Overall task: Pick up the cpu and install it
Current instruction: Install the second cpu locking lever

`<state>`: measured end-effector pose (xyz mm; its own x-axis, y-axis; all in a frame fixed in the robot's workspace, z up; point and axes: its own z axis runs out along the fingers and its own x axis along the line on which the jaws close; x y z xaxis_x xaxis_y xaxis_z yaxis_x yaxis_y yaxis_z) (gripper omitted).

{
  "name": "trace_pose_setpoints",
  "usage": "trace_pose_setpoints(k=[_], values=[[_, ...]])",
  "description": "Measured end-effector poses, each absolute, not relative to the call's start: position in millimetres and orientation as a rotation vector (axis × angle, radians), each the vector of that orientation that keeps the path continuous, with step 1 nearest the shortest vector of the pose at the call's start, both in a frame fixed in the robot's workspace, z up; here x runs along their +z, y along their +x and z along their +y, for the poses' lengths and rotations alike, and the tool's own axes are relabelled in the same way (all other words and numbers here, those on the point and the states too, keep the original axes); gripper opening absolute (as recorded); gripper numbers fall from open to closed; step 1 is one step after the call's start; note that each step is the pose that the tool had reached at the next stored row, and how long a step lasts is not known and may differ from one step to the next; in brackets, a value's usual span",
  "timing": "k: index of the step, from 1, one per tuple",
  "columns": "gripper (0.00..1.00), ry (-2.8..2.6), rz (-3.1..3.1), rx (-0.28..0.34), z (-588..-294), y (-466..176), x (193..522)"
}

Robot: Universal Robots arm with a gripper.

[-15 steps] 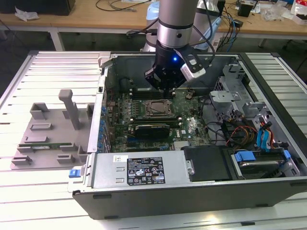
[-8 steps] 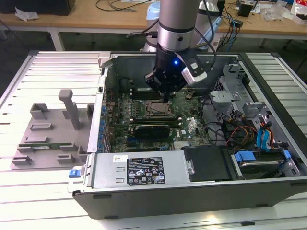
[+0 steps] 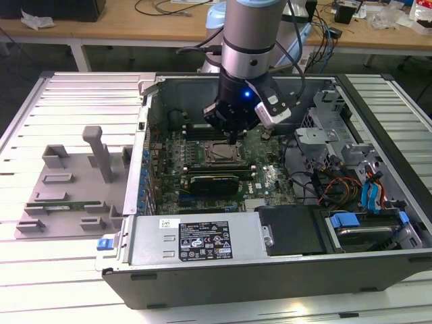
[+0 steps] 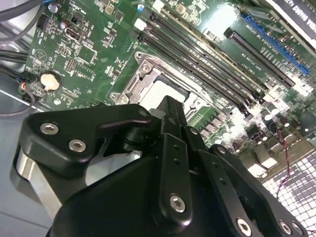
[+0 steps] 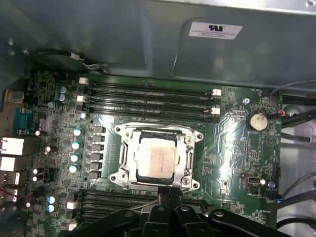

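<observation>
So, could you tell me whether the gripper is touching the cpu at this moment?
Apart. In the first wrist view the cpu sits in its socket with its whole top bare, and the gripper ends at the socket frame's edge.

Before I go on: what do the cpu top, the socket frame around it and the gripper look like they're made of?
Cpu: looks like metal with a dull, pale silvery top; it takes a soft sheen.
Socket frame: likely bare steel, bright grey with hard glints on its edges and corner screws.
Gripper: matte black, metal or hard plastic, can't tell which; silver screw heads stand out on it.
</observation>
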<state>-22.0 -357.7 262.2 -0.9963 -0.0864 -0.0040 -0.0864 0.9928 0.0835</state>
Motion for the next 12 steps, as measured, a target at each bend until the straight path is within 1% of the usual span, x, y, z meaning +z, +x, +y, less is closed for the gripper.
trace_pose_setpoints(k=[2,3,12], values=[[0.11,-0.136,3.133,0.164,-367,-25,262],[0.11,-0.136,3.133,0.169,-369,-25,261],[0.11,-0.136,3.132,0.172,-376,-27,248]])
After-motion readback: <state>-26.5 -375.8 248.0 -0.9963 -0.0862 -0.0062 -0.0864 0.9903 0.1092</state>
